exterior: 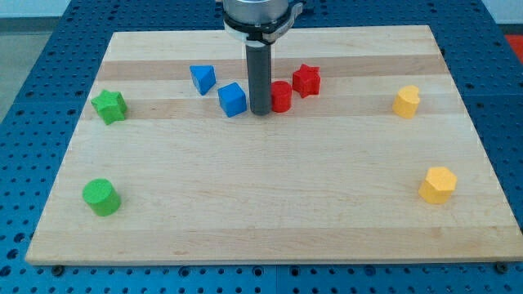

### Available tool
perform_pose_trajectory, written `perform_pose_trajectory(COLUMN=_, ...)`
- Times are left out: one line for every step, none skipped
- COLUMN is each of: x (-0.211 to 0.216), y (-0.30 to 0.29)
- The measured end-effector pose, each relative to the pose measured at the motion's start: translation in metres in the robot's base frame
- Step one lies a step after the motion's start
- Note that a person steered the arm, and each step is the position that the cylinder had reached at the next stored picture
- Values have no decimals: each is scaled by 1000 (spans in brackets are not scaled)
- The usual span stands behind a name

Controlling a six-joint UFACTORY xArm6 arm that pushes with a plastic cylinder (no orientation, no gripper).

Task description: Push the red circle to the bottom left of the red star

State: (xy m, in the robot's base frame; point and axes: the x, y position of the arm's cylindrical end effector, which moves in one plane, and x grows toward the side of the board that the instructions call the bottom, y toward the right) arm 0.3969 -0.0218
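Note:
The red circle (281,96) sits near the top middle of the wooden board, just below and left of the red star (306,80), almost touching it. My tip (261,111) stands between the red circle on its right and the blue cube (232,100) on its left, close against both. The rod hides the left edge of the red circle.
A blue triangle (203,78) lies up left of the blue cube. A green star (109,106) and a green circle (101,197) are at the view's left. A yellow heart (405,102) and a yellow hexagon (437,184) are at the right. The board (261,212) has a blue pegboard around it.

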Motion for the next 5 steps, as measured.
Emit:
perform_pose_trajectory(x=58, y=-5)
perform_pose_trajectory(x=106, y=29)
perform_pose_trajectory(x=108, y=89)
perform_pose_trajectory(x=50, y=132)
perform_pose_trajectory(x=20, y=126)
